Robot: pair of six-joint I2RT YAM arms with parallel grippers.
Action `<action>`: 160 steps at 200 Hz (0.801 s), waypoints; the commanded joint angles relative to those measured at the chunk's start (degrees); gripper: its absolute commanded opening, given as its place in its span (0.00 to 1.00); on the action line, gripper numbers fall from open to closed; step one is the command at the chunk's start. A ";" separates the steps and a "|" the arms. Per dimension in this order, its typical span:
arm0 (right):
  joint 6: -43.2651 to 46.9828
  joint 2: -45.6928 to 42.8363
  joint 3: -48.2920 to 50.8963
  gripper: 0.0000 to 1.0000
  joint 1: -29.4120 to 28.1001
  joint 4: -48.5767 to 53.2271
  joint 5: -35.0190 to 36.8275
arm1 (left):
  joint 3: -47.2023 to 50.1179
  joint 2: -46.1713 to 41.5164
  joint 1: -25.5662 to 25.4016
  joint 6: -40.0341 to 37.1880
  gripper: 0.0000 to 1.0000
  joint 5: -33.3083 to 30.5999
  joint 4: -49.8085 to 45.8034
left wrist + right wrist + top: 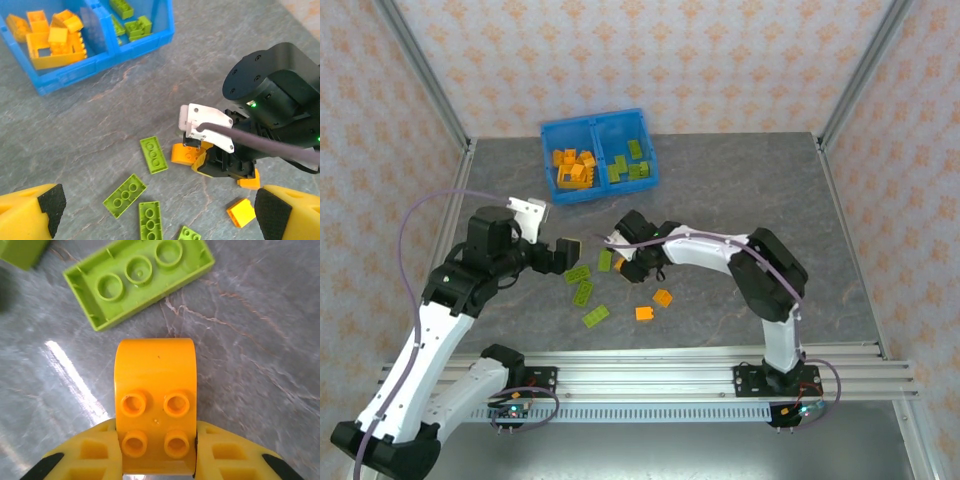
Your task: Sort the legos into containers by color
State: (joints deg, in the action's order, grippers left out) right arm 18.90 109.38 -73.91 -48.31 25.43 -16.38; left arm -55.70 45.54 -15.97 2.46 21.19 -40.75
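- Right wrist view puts it plainly: the right hand (156, 452) is clamped on a rounded orange brick (155, 385). One finger presses each flat side at the studded end, a grip that should keep the curved top from slipping. I cannot tell whether the brick is off the table (260, 340) yet.
- Just beyond it lies a lime green plate (140, 280), underside up, apart from the brick and left alone.
- From the top external view, the blue bin (608, 190) sits toward the far side of the table. Orange pieces are in its left compartment (560, 136) and green ones in its right compartment (616, 134), so I'd say this brick belongs on the left.
- The left hand (566, 250) hovers with its fingers wide apart, holding nothing, beside the loose green bricks (584, 292). It looks placed to take a green one without crowding the right arm.
- Two more orange bricks (645, 313) lie near the right arm, not yet sorted.
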 commanded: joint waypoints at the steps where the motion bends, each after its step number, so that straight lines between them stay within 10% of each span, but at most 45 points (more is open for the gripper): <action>1: -9.02 -10.08 -0.81 0.14 0.89 -8.83 0.32 | 1.41 -2.99 0.59 -1.65 1.00 4.82 4.67; 50: -26.57 -6.45 -13.19 0.16 1.21 -19.29 7.68 | 2.60 -6.72 0.75 -1.97 1.00 5.06 6.45; 160: -32.01 44.52 -78.99 0.20 4.14 -6.01 11.74 | 2.52 -7.22 1.89 -1.36 1.00 1.02 5.33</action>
State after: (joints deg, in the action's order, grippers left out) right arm -11.64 147.89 -142.71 -44.40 15.55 -6.07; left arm -53.49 38.61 -14.85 1.43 23.11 -36.38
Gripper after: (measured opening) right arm 0.278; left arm 0.998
